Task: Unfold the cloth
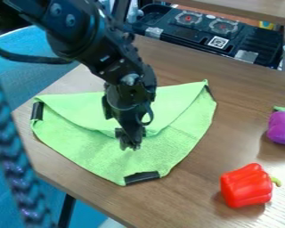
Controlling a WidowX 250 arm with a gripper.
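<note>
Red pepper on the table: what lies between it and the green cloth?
Just brown wooden tabletop lies between the red pepper and the green cloth, as the camera view shows.

A brown wood-grain table (240, 98) carries a green cloth (91, 149) with black corner patches, its far part folded over towards its middle, and, apart from the cloth, a red toy bell pepper (246, 185) with a purple toy eggplant (282, 127) beyond it.
</note>
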